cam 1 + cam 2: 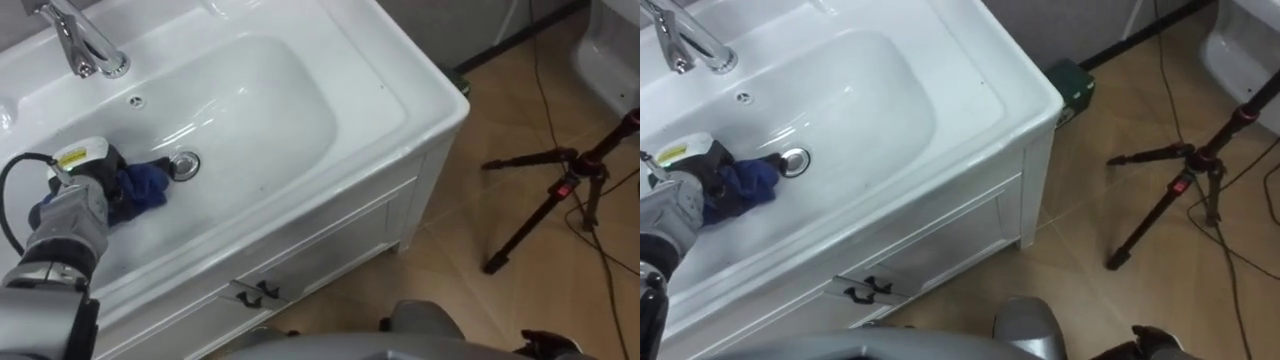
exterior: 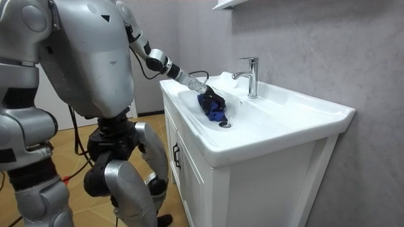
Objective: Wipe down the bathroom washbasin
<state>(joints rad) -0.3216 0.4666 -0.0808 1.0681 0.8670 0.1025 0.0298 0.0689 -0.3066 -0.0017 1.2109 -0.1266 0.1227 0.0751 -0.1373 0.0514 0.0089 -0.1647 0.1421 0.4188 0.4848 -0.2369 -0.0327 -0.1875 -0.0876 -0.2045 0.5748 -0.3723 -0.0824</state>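
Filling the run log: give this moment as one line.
left hand: gripping blue cloth | position: basin floor, beside drain | step: wiping

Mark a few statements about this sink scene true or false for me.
1. A blue cloth lies in the basin right beside the drain. True.
2. The cloth is draped over the tap. False: it is down in the basin, bunched under the robot's left hand.
3. A tripod stands on the floor to the right of the cabinet. True.
4. The cabinet doors under the basin are hanging open. False: they are closed, with their dark handles facing out.
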